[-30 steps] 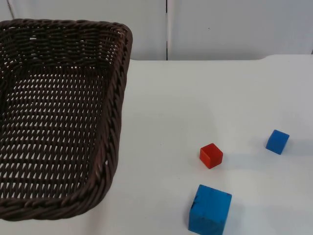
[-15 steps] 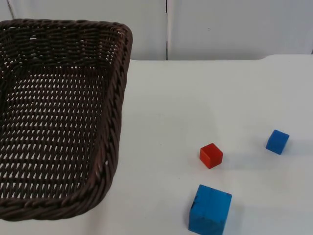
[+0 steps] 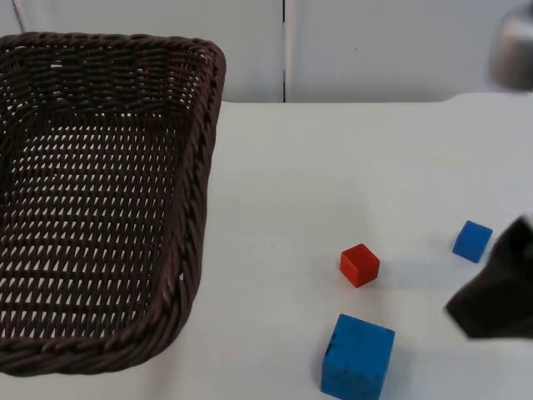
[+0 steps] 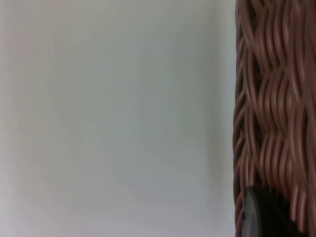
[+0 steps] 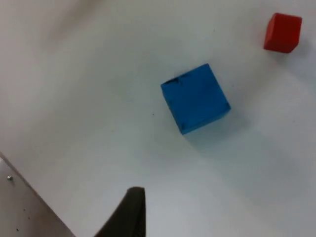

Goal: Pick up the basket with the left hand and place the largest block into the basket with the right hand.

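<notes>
The dark brown wicker basket point(image 3: 100, 200) rests on the table at the left in the top view. My left gripper point(image 4: 261, 217) is shut on the basket's woven wall point(image 4: 271, 108). The largest block, a big blue cube point(image 3: 357, 357), rests on the table near the front edge, also seen as the blue cube point(image 5: 195, 98) in the right wrist view. My right gripper point(image 3: 495, 287) comes in as a dark blurred shape at the right, to the right of and slightly behind the big cube, apart from it.
A small red block point(image 3: 360, 265) sits just behind the big blue cube, and a small blue block point(image 3: 472, 241) lies farther right, close beside the right gripper. The red block point(image 5: 282, 32) also appears beyond the big cube. The grey partition wall point(image 3: 375, 42) closes the back.
The right arm has swung into the picture from the right edge and now sits beside the small blue block. The basket and all three blocks have stayed put.
</notes>
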`<state>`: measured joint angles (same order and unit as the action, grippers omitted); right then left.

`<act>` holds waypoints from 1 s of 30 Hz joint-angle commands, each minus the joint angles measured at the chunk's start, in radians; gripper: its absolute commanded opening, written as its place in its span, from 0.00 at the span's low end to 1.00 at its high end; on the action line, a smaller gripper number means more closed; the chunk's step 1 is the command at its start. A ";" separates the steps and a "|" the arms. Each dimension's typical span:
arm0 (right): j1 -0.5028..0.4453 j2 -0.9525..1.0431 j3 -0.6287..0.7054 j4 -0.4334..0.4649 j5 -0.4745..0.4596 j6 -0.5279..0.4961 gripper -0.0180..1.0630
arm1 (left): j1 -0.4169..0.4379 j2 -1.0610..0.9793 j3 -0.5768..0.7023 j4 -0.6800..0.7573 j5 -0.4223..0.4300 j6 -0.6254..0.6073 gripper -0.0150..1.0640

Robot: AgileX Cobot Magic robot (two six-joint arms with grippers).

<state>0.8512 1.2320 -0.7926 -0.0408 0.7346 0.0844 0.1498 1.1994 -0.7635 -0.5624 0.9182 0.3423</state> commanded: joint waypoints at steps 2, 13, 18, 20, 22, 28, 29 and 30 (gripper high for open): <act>0.032 0.083 -0.004 -0.030 -0.061 0.016 0.97 | 0.003 -0.014 0.002 -0.022 -0.006 -0.001 0.01; 0.057 0.371 -0.004 -0.063 -0.275 -0.093 0.97 | 0.003 -0.014 0.002 -0.022 -0.008 -0.001 0.01; 0.057 0.450 -0.028 -0.063 -0.329 -0.152 0.97 | 0.003 -0.014 0.002 -0.022 -0.009 -0.001 0.01; 0.057 0.489 -0.051 -0.063 -0.336 -0.174 0.97 | 0.003 -0.014 0.002 -0.022 -0.009 -0.001 0.01; 0.057 0.521 -0.071 -0.063 -0.335 -0.183 0.97 | 0.003 -0.014 0.002 -0.022 -0.009 -0.001 0.01; 0.057 0.612 -0.125 -0.063 -0.327 -0.186 0.97 | 0.003 -0.014 0.002 -0.022 -0.009 -0.001 0.01; 0.057 0.628 -0.134 -0.063 -0.323 -0.186 0.97 | 0.003 -0.014 0.002 -0.022 -0.009 -0.001 0.01; 0.057 0.642 -0.138 -0.063 -0.323 -0.186 0.97 | 0.003 -0.014 0.002 -0.022 -0.009 -0.001 0.01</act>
<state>0.9010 1.8679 -0.9215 -0.0985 0.4140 -0.0935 0.1498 1.1994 -0.7635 -0.5624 0.9182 0.3423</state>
